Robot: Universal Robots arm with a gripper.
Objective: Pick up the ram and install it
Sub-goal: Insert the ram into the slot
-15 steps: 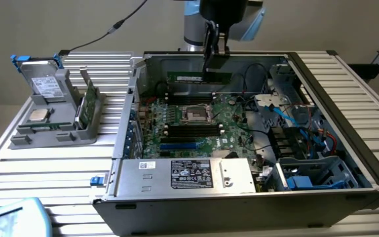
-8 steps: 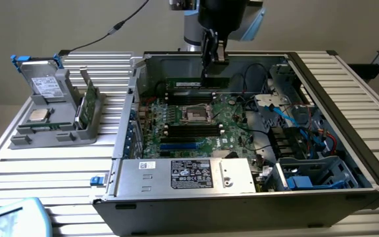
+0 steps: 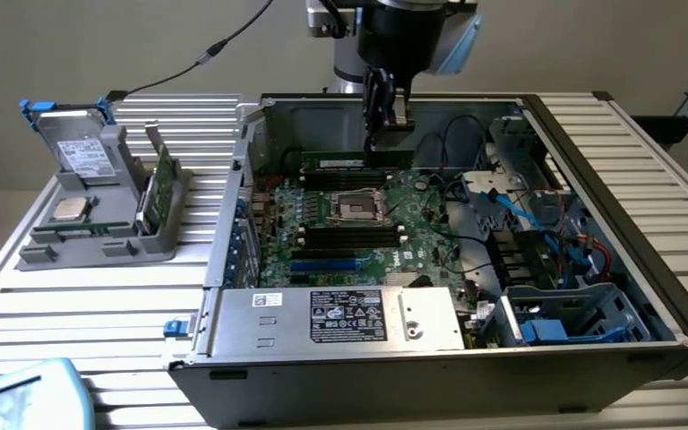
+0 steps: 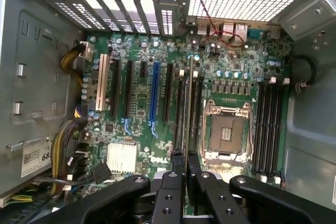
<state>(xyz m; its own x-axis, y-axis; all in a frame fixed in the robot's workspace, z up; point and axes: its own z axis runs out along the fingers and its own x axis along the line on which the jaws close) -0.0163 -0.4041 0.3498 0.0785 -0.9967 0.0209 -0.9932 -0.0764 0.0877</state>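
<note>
— Where are you?
— Inside the open computer case [image 3: 440, 385], over its motherboard [image 3: 410, 235].
— And your gripper?
— My gripper [image 3: 389, 143] is clamped on the ram [image 3: 334, 161], held on edge just above the black slots [image 3: 341, 179] beside the processor socket [image 3: 356, 208].

Slatted aluminium table [image 3: 81, 313], ridges running across the top. Directly on it, toward the exterior view's right: open desktop computer case [image 3: 440, 385], lying on its side, open side facing up. At the exterior view's left, near the case but not touching: grey plastic parts holder [image 3: 81, 251], flat on the slats. At the near left corner: pale blue object [image 3: 21, 394], cut off; unclear whether resting on the table.
</note>
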